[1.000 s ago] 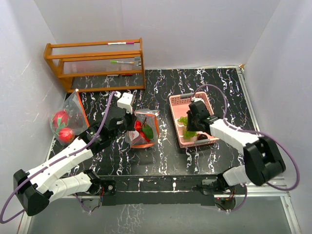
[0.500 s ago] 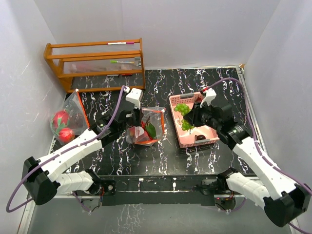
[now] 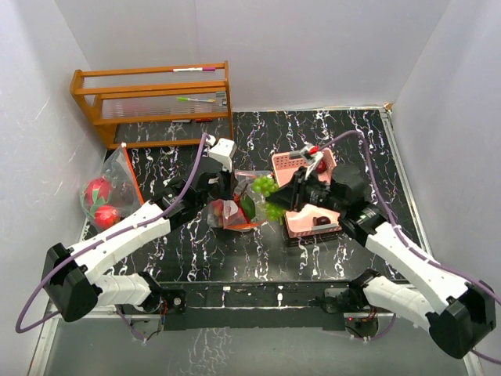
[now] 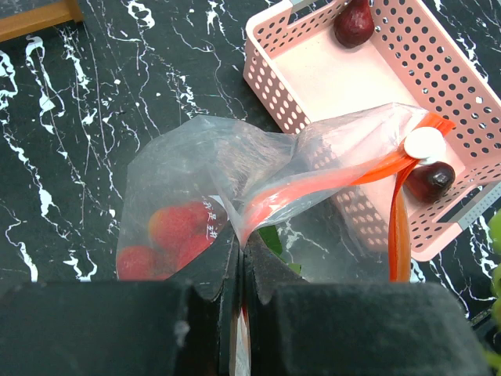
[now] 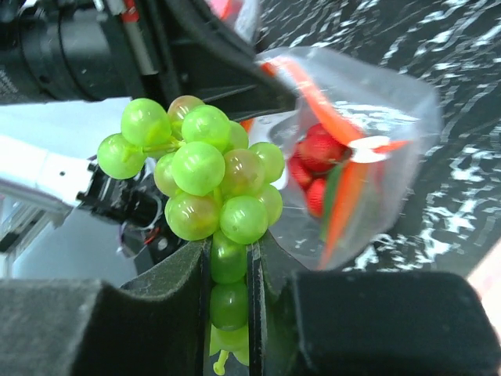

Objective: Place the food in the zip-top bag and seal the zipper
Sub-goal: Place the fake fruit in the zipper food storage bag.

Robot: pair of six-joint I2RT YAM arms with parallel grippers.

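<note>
Filling the top view, a black marbled table (image 3: 329,133); at its upper left, a wooden rack (image 3: 153,102) against the back wall, clear of the work. Right of centre, a pink mesh basket (image 4: 376,70), apparently the source of the fruit, with two dark purple-red fruits (image 4: 429,180) lying inside, one at the upper edge of the left wrist view, the other beside the bag's slider. At the left edge of the top view, a second clear bag (image 3: 121,168) holding a pink-red dragon fruit (image 3: 98,190) and a red apple (image 3: 106,217). In the middle, between the arms, the zip-top bag (image 4: 235,172), held up by one side of its mouth: left gripper (image 4: 240,262) clamped tight on the film just under the orange zipper strip (image 4: 313,184), evidently to keep the opening raised and facing right toward the approaching load. Inside, at the lower left of that view, red fruits (image 4: 176,235) and something green. Just right of the bag mouth in the top view, green grapes (image 5: 200,176), in the air and not yet in the bag: right gripper (image 5: 229,270) closed on the middle of the bunch, grapes sticking out on both sides of the fingers. Smallest, the white slider (image 4: 424,145) at the far end of the strip, zipper unsealed.
</note>
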